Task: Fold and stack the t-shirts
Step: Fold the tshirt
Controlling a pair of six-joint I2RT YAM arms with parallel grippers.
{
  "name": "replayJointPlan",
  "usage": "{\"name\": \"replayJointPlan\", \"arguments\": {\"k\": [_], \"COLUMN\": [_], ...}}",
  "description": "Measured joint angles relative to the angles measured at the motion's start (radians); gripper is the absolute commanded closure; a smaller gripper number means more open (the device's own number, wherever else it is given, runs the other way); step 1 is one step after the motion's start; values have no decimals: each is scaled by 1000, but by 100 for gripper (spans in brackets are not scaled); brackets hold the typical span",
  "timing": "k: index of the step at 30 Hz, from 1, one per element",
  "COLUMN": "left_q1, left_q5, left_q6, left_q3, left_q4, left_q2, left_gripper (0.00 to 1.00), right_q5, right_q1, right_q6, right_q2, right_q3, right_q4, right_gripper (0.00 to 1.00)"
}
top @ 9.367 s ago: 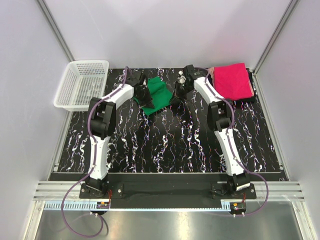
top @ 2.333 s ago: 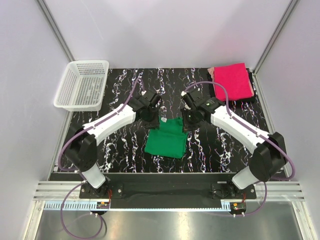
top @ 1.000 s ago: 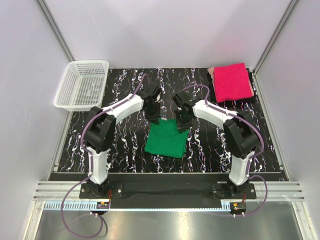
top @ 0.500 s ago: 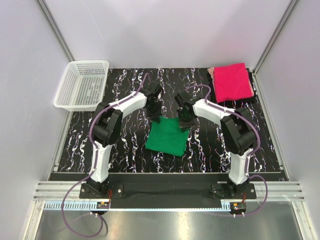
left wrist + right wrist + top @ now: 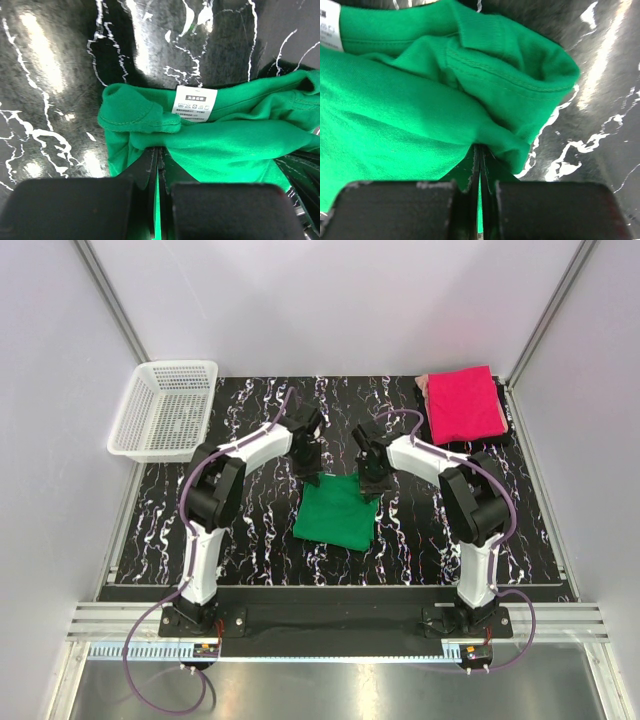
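marbled table point(image 5: 250, 540) is carrying the green shirt point(image 5: 337, 515) at its middle, the left gripper point(image 5: 312, 477) and right gripper point(image 5: 370, 483) each pinching a far corner shut, so both should be opening soon to let go of it there on the table.

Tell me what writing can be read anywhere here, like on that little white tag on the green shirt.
On the green t-shirt, the white neck label: a few printed lines, too small and blurred to read.
No other words, brands, numbers or signs show in any view.
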Motion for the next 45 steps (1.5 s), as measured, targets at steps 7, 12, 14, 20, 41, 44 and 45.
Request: {"name": "replayJointPlan", "arguments": {"k": [7,12,14,20,41,44,45], "left_q1": [16,17,18,28,35,31,29], "left_q5": [-6,-16,-25,-55,-40,-23,-18], "left_q6": [-16,-24,-25,-25,-41,-47,-47], "left_q3": [-1,-29,-51,-119,-207,-207,-209], "left_q4": [-6,-3,-4,-30,-73,-64,-61], "left_q2": [0,-22,-42,-110,-351,-335,-327], "left_gripper": [100,100,100,100,64,64,64], "right_q5": [-3,16,35,104,-11,-50,-60], "right_q1": [-34,-35,-36,-66,-100,-97,-94], "right_q6": [1,0,-5,-29,21,32,37], "right_q2": [2,-4,-18,-78,-254,-235,-230], "right_q3": [13,23,25,60,38,27,21], "right_q4": [-3,-23,-33,-81,-120,-119,-113], "right_gripper": [100,98,96,98,96,96,96]}}
